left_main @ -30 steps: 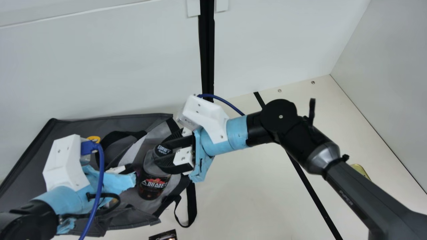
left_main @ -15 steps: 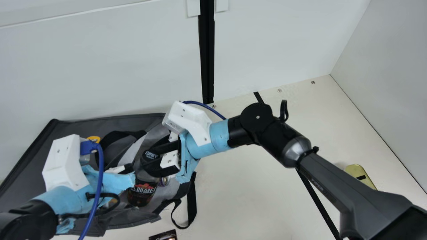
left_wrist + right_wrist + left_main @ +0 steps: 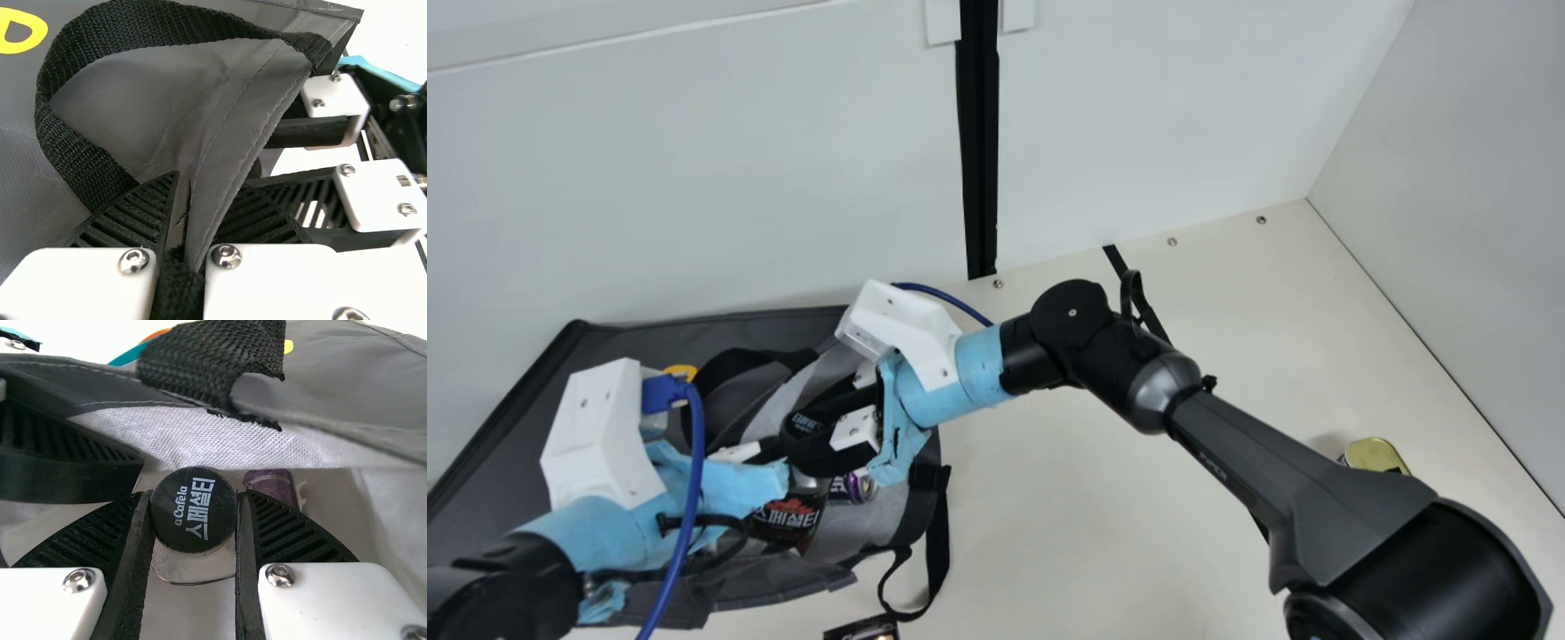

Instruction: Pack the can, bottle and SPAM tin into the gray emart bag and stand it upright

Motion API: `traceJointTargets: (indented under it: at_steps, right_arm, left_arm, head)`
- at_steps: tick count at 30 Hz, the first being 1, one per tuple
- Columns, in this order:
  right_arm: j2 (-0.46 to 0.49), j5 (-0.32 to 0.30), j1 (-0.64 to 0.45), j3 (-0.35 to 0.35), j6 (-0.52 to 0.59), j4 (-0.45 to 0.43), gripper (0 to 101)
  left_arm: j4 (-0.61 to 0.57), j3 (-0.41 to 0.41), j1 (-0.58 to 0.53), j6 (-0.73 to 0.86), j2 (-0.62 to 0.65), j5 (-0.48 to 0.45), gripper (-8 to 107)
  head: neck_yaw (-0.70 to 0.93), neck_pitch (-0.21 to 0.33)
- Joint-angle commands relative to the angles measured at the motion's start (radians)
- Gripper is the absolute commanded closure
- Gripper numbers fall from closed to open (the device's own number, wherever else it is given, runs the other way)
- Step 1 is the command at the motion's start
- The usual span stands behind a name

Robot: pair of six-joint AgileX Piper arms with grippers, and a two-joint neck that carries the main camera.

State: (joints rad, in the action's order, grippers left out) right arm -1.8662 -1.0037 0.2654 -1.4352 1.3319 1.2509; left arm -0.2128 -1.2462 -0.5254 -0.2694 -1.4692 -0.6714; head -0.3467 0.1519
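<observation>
Bottle (image 3: 787, 518) | partly hidden | right tool (image 3: 795, 436): pinching its capped top | left tool (image 3: 768, 452): pinching bag (image 3: 223, 167) edge

From my remote station I am logging surroundings, main view, relative to my right gripper (image 3: 800, 434). Beyond it, a pale back wall (image 3: 738, 178) is standing; farther right, a black upright post (image 3: 980, 133) is running down, white tabs (image 3: 942, 21) flanking its upper part. Right of it, a black strip (image 3: 1156, 322) is crossing the cream table (image 3: 1049, 516), a side wall (image 3: 1476, 196) rising well apart. Nearer me, a dark printed item (image 3: 863, 630) is lying partly cut off.
</observation>
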Motion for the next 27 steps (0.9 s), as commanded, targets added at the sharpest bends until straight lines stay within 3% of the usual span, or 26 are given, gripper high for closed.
traceJointTargets:
  at_steps: [1, 10, 27]
  right_arm:
    - [-0.01, -0.002, 0.002, -0.005, -0.003, 0.002, 101]
    - [-0.051, -0.007, 0.01, -0.036, -0.012, -0.001, 101]
    - [-0.081, -0.027, 0.001, -0.084, -0.022, -0.032, 45]
  left_arm:
    - [0.0, 0.0, 0.0, 0.0, 0.0, 0.0, 107]
    - [0.0, 0.0, 0.0, 0.0, 0.0, 0.0, 107]
    - [0.0, 0.0, 0.0, 0.0, 0.0, 0.0, 107]
  head:
    - [-0.002, 0.023]
    - [-0.002, 0.023]
    - [-0.002, 0.023]
